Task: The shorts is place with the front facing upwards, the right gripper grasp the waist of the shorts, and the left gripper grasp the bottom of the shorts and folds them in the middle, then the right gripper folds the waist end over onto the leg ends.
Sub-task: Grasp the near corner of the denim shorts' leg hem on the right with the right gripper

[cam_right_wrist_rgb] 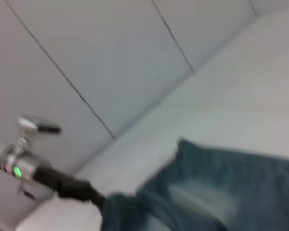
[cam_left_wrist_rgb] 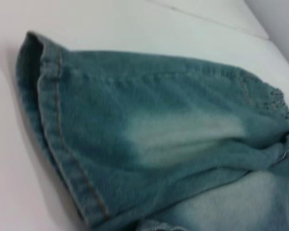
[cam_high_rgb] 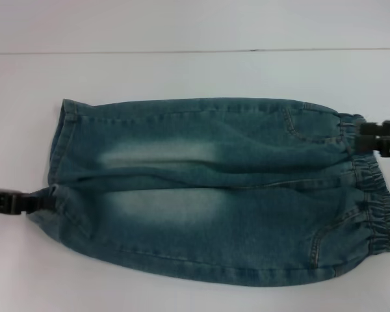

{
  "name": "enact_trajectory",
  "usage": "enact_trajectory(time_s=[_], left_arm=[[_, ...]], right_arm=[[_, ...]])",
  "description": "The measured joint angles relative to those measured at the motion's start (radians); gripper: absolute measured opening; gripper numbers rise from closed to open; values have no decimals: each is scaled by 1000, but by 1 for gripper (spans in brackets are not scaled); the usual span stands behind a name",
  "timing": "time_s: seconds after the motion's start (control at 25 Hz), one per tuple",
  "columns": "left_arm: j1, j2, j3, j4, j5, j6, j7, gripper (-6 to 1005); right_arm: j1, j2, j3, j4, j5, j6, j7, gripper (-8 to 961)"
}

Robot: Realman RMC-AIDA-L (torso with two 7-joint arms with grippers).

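The shorts [cam_high_rgb: 214, 188] lie flat on the white worktop [cam_high_rgb: 182, 71], the left pincer [cam_high_rgb: 39, 201] clamped on the leg hems at left, the right pincer [cam_high_rgb: 367, 138] open beside the waistband at right, so lifting for the lengthwise fold seems next.

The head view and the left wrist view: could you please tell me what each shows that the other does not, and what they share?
Only the head view shows the whole shorts spread flat on the white table, with the right gripper at the ruffled waist and the left gripper at the leg hems. Only the left wrist view shows the far leg's hem close up, with its orange stitch line; no gripper appears there. Both show the faded pale patches and the denim lying on the table.
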Motion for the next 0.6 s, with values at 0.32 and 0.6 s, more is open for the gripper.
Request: enact_trajectory(time_s=[0.32, 0.6], left_arm=[[-19, 3, -4, -1, -13, 10, -2, 45], [-23, 7, -3, -1, -24, 10, -1, 45]], right_arm=[[75, -32, -14, -132, -238, -136, 86, 790], [142, -20, -52, -142, -470, -139, 102, 790]])
